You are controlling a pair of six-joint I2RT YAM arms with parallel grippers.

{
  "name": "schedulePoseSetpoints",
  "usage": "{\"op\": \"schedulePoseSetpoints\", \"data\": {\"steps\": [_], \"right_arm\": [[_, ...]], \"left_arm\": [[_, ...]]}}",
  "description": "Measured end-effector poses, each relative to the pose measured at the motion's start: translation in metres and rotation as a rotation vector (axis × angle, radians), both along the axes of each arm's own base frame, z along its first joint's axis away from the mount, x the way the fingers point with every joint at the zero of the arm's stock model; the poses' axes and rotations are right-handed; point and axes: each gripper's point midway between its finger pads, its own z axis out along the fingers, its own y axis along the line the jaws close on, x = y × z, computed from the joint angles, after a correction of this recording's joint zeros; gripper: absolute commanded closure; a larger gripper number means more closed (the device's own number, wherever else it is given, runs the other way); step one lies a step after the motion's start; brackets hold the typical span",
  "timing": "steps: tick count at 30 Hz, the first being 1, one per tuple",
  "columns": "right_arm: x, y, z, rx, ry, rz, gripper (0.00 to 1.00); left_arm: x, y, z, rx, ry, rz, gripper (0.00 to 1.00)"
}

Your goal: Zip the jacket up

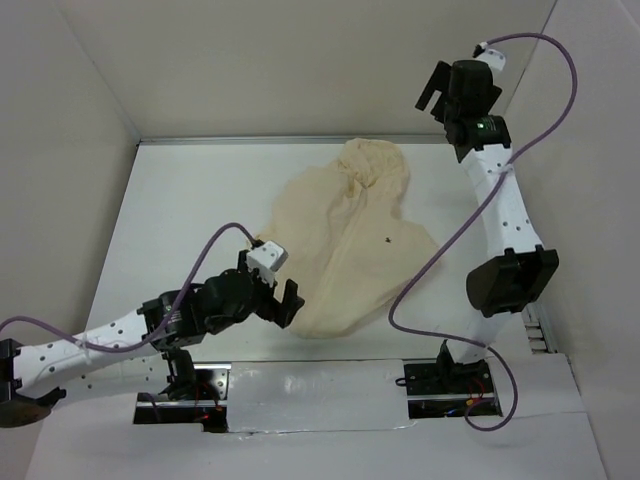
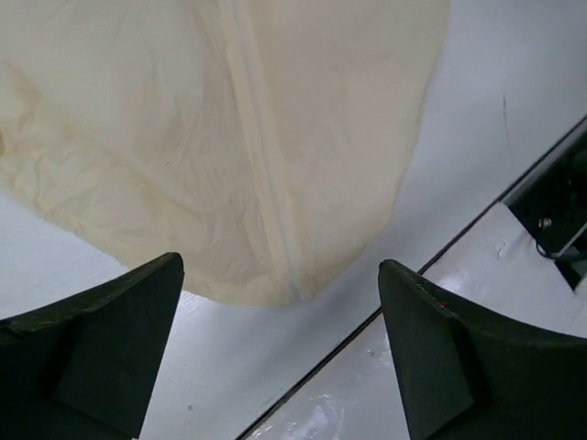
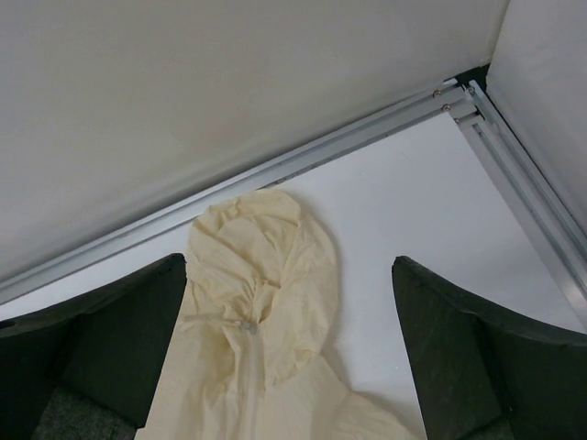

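The cream jacket lies flat in the middle of the white table, hood toward the back wall and hem toward the arms. My left gripper hovers open well above the hem's near-left edge. In the left wrist view the closed zip line runs down to the hem between the spread fingers, and the left gripper holds nothing. My right gripper is raised high at the back right, open and empty. The right wrist view looks down on the hood, with a small pull at the neck and the right gripper well above the cloth.
White walls close in the table on the left, back and right. An aluminium rail runs along the back edge. A shiny metal plate spans the near edge between the arm bases. Purple cables loop from both arms.
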Motion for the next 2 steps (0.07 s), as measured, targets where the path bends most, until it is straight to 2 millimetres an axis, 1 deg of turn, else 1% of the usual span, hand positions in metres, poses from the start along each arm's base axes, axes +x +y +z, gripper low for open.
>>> {"op": "schedulePoseSetpoints", "data": {"steps": [1, 2], "right_arm": [[-0.0040, -0.0003, 0.0032, 0.005, -0.015, -0.001, 0.00], [-0.0094, -0.0008, 0.0018, 0.008, -0.013, -0.003, 0.00]], "left_arm": [[0.0020, 0.0028, 0.0000, -0.006, 0.029, 0.047, 0.01], [0.0043, 0.0059, 0.0005, -0.007, 0.055, 0.093, 0.01]]}}
